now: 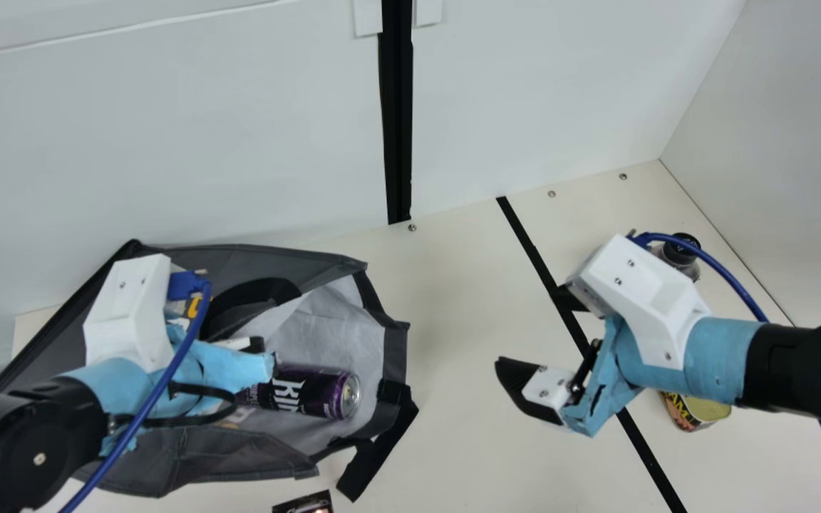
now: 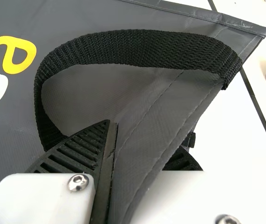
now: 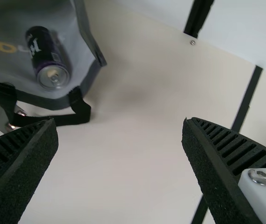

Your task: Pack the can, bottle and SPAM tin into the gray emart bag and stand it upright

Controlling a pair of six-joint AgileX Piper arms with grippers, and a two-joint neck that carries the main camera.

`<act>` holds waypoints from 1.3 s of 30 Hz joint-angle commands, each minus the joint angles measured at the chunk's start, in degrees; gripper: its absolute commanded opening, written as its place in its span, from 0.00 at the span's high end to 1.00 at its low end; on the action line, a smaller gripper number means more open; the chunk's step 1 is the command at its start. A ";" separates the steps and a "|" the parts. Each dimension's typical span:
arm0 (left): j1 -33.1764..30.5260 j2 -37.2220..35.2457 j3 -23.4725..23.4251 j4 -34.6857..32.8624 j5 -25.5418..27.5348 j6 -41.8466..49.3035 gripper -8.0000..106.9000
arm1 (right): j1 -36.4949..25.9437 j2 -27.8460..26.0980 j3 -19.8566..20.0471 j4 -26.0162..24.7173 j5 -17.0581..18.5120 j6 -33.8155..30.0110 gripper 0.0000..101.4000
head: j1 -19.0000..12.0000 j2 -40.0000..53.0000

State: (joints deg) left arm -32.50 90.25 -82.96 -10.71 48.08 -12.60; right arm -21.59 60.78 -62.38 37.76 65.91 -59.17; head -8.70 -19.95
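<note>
While the left gripper (image 1: 221, 360) is pinching the bag (image 1: 261, 263), a can (image 1: 318, 392) (white-lettered) is lying inside. The right gripper (image 1: 530, 328) is hanging spread.

The count is 1 bag (image 1: 296, 263) with 2 handles (image 1: 382, 449), 1 can (image 1: 311, 392), 1 bottle (image 1: 678, 262) and 1 tin (image 1: 710, 410). There is also 1 dark item (image 1: 307, 503), perhaps a box, mostly cut off at the main view's bottom edge, and 2 blue cables (image 1: 731, 281).
</note>
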 commanded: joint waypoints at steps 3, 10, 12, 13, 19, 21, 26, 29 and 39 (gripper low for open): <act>0.00 0.00 0.00 0.00 0.00 0.00 1.00 | -2.14 -0.41 -0.80 -2.03 0.13 1.40 0.06 | -1.30 -0.05; 0.00 0.00 0.00 0.00 0.00 0.00 1.00 | -3.59 -1.62 -1.94 -7.00 0.05 5.69 0.06 | -1.30 -0.05; 0.00 0.00 0.00 0.00 0.00 0.00 1.00 | -3.54 -2.04 -2.18 -8.79 -0.10 7.39 0.06 | -1.30 -0.05; 0.00 0.00 0.00 0.00 0.00 0.00 1.00 | -3.51 -2.24 -2.29 -9.76 -0.19 8.24 0.06 | -1.30 -0.05; 0.00 0.00 0.00 0.00 0.00 0.00 1.00 | -2.57 -3.32 -3.02 -16.08 -0.86 14.27 0.06 | -1.30 -0.05; 0.00 0.00 0.00 0.00 0.00 0.00 1.00 | -2.06 -3.59 -3.33 -18.23 -1.00 16.40 0.06 | -1.30 -0.05; 0.00 0.00 0.00 0.00 0.00 0.00 1.00 | -0.56 -4.34 -4.23 -23.44 -1.03 21.62 0.06 | -1.30 -0.05; 0.00 0.00 0.00 0.00 0.00 0.00 1.00 | 0.62 -4.97 -4.75 -26.49 -0.77 24.74 0.06 | -1.30 -0.05; 0.00 0.00 0.00 0.00 0.00 0.00 1.00 | 4.60 -7.76 -6.93 -35.10 1.65 33.97 0.06 | -1.30 -0.05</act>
State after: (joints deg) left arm -32.50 90.25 -82.96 -10.71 48.08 -12.60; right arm -17.28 53.16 -69.21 4.11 67.43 -26.72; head -8.70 -19.95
